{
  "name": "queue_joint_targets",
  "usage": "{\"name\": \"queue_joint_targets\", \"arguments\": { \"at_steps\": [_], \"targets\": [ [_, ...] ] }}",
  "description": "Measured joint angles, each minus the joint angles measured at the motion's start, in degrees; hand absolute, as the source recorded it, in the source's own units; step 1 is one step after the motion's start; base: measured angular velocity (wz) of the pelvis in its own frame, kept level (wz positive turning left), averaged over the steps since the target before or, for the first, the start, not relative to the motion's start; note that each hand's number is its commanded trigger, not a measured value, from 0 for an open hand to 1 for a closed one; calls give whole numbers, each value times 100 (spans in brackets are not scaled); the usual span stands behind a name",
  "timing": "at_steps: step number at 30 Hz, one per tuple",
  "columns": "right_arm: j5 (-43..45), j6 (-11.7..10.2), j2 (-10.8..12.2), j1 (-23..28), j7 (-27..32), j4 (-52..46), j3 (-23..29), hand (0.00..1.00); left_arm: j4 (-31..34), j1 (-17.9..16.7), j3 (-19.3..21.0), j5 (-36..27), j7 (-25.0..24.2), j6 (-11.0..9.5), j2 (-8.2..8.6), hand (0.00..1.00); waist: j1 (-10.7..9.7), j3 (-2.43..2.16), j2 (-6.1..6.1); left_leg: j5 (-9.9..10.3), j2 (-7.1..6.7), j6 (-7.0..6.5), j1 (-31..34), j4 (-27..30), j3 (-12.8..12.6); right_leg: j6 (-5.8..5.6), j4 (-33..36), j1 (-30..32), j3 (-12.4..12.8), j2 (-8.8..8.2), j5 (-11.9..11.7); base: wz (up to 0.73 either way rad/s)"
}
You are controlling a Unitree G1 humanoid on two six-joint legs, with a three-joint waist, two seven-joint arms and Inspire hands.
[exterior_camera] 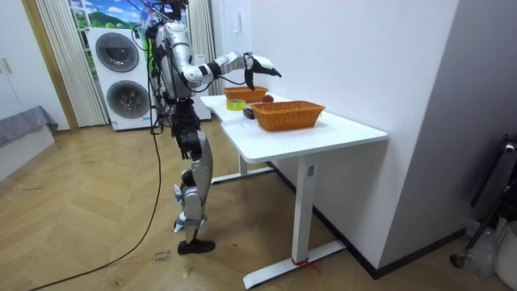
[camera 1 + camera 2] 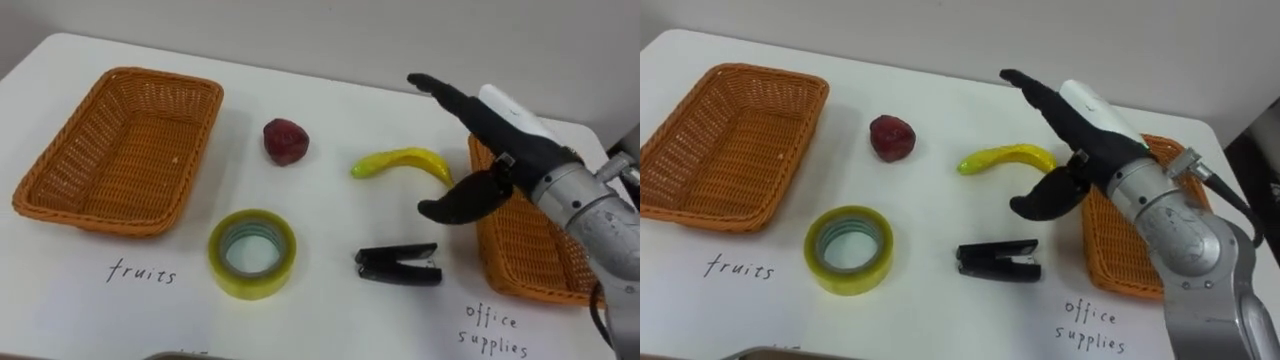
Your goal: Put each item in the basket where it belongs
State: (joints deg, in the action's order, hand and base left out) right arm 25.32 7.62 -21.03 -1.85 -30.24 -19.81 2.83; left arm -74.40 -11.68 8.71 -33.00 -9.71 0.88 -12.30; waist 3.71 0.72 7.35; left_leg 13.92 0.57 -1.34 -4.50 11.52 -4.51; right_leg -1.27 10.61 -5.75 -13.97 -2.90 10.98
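Left eye view: right hand (image 2: 495,128) open, poised by the curved yellow banana (image 2: 400,160) on the white table (image 2: 330,225). It should lower, wrap the banana's middle, then cross to the orange wicker fruit basket (image 2: 120,150).

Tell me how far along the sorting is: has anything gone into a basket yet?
Done: nothing that shows. The fruits basket is empty, and the visible part of the office supplies basket holds nothing. In hand: nothing; the right hand hovers open by the right end of the banana. Left: the banana, red fruit, tape roll and black stapler all lie on the table.
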Motion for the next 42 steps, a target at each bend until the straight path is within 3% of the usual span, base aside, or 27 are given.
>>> {"name": "queue_joint_targets", "arguments": {
  "at_steps": [4,13,18,30,42],
  "targets": [
    [-4,18,0,113,-81,114,-109,0,2,22,-3,-5,0,8,0,0,7,-3,-10,0,-2,0,1,9,0,-2,-1,-3,3,-4,-1,0],
    [-27,400,6,137,-544,292,-164,0,66,110,0,-10,0,171,16,0,83,-39,-106,-3,4,-4,-1,-26,-3,-2,4,-9,7,-4,-1,0],
    [2,494,5,138,-785,516,-228,0,160,190,-58,-5,0,171,30,0,185,-45,-100,-5,3,-2,-1,-26,-11,1,13,9,42,0,-3,-1],
    [436,506,31,145,-1042,806,-844,0,162,269,-224,-18,26,165,28,0,311,-42,-103,-24,-10,-13,44,-15,-6,-2,3,81,134,-1,-10,-1],
    [648,567,137,350,-1067,836,-859,0,162,323,-336,-25,179,161,50,0,316,-24,-130,-26,-10,-12,77,-56,-3,-1,5,97,134,3,-12,0]
  ]
}}
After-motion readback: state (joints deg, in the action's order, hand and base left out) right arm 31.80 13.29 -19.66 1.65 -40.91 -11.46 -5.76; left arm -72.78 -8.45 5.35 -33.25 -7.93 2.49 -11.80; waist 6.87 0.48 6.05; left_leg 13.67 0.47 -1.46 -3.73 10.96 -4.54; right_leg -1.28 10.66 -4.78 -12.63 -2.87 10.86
